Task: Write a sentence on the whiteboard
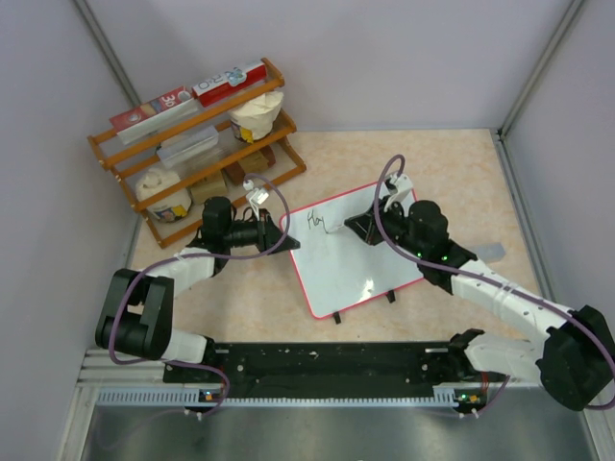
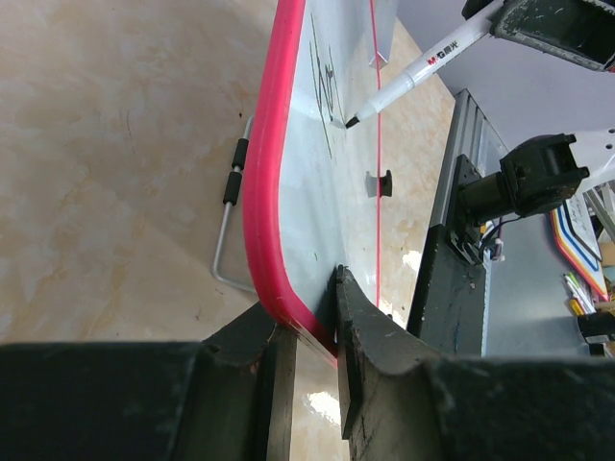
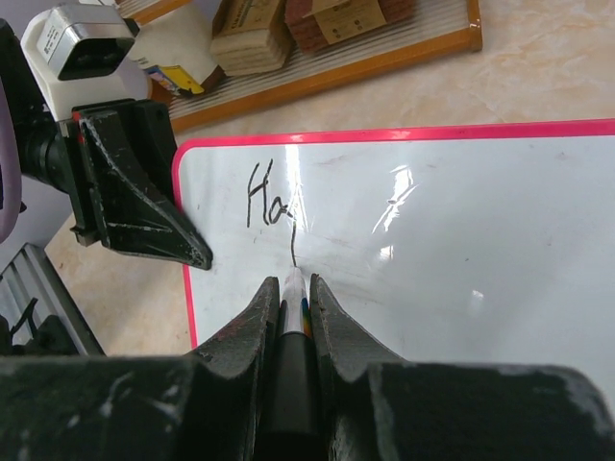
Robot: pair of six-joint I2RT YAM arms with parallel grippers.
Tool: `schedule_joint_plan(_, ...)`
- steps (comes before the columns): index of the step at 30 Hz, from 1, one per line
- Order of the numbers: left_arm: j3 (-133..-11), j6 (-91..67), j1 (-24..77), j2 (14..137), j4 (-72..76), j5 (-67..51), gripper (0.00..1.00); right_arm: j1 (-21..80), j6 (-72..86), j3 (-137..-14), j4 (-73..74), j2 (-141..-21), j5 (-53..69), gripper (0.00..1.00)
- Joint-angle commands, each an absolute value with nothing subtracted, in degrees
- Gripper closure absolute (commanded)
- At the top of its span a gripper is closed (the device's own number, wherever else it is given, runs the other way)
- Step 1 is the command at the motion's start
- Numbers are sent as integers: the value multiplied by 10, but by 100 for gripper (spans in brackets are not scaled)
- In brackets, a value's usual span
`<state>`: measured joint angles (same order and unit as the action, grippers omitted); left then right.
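The whiteboard (image 1: pixel 360 264), white with a red rim, stands tilted on small black feet at the table's middle. My left gripper (image 1: pixel 285 234) is shut on its left corner, with the rim (image 2: pixel 261 192) pinched between the fingers (image 2: pixel 384 336). My right gripper (image 1: pixel 354 227) is shut on a white marker (image 3: pixel 294 293) with its black tip touching the board. The marker also shows in the left wrist view (image 2: pixel 428 67). Of the sentence, only the black letters "Ha" and one downstroke (image 3: pixel 269 204) show near the board's upper left, just ahead of the tip.
A wooden rack (image 1: pixel 192 144) with boxes, bags and jars stands at the back left, close behind my left arm. A black rail (image 1: pixel 317 365) runs along the near edge. A grey scrap (image 1: pixel 491 252) lies right of the board. Walls enclose the table.
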<state>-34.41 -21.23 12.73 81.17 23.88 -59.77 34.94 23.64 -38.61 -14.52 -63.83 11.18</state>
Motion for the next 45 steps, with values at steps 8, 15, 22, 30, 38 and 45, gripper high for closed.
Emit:
schedule_joint_plan(8,-347,-144,138,817,229,-574,100,345,243,-453,-164,-635,106,100)
schedule_joint_plan(15,-347,-144,138,818,229,-573,100,341,249,-468,-177,-661,91,100)
schedule_joint_plan(22,-347,-143,138,817,229,-573,100,338,250,-468,-191,-691,92,100)
schedule_joint_plan(30,-347,-143,138,818,229,-573,100,334,244,-462,-190,-697,82,100)
schedule_joint_plan(38,-348,-143,139,818,229,-574,100,332,244,-456,-178,-693,68,100)
schedule_joint_plan(45,-348,-143,139,819,229,-574,100,328,243,-448,-170,-685,57,100)
